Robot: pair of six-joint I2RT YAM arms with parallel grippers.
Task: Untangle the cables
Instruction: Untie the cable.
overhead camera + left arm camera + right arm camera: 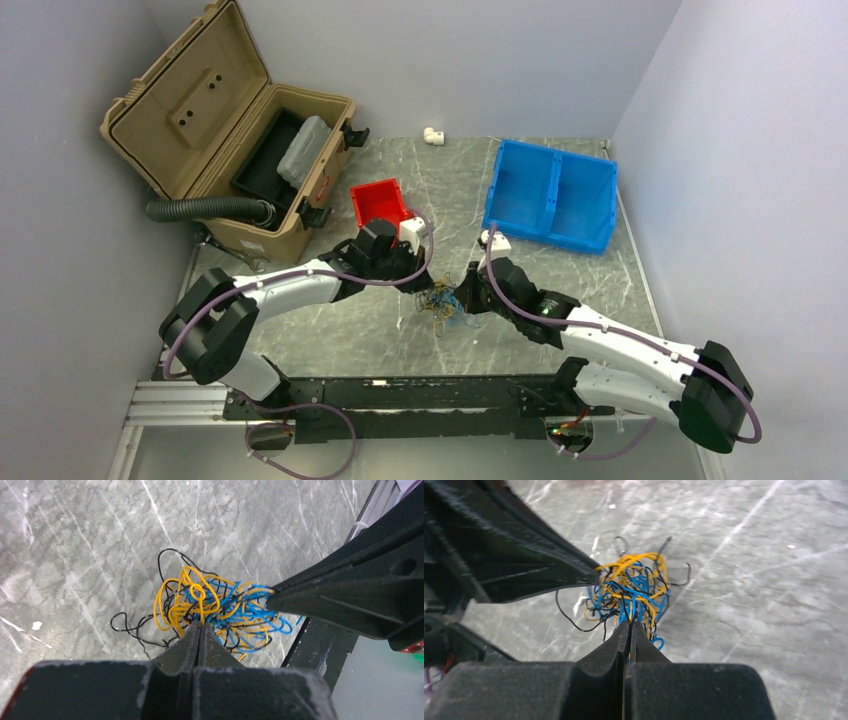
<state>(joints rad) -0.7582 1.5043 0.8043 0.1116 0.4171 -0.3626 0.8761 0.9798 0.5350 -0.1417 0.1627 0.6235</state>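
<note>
The cables are a small tangle of thin orange-yellow, blue and dark wire loops at the middle of the grey marble table. My left gripper is shut on orange-yellow strands at the tangle's left edge. My right gripper is shut on blue and dark strands of the same tangle from the opposite side. Both grippers meet at the tangle in the top view, the left one and the right one. Loose dark loops lie on the table around it.
An open tan case with a black ribbed hose stands at the back left. A red bin sits behind the left gripper. A blue two-part bin stands at the back right. A white fitting lies near the back wall.
</note>
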